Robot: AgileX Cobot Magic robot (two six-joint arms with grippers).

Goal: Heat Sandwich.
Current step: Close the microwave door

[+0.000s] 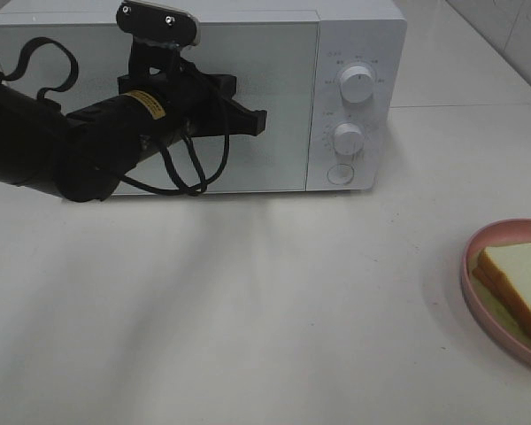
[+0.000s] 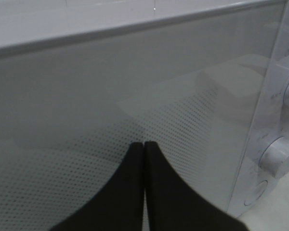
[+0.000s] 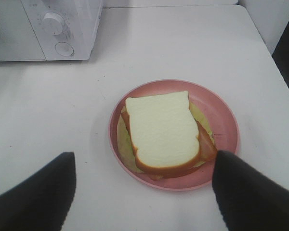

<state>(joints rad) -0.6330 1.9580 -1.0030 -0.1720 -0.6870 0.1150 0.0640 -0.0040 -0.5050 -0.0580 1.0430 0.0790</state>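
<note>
The left claw (image 1: 258,121) is reaching across the microwave (image 1: 358,53) door, fingers clenched together and grasping nothing. The right claw (image 3: 144,185) is hanging released, spread wide above the sandwich (image 3: 161,131), which is lying on a pink plate (image 3: 221,120) on the bench (image 1: 248,301). The bread is showing pale faces and orange crust. The right wrist view is showing the yellowish layer beneath.

Left arm (image 1: 62,146): matte black housing with a yellow label (image 1: 145,104) on the wrist section. Looping black cables (image 1: 181,168) hang beneath. Wrist camera (image 1: 157,25): black body, grey plate, two screws. Left gripper (image 2: 144,144) fingers black and tapered; right gripper (image 3: 144,163) fingers black, rounded.
</note>
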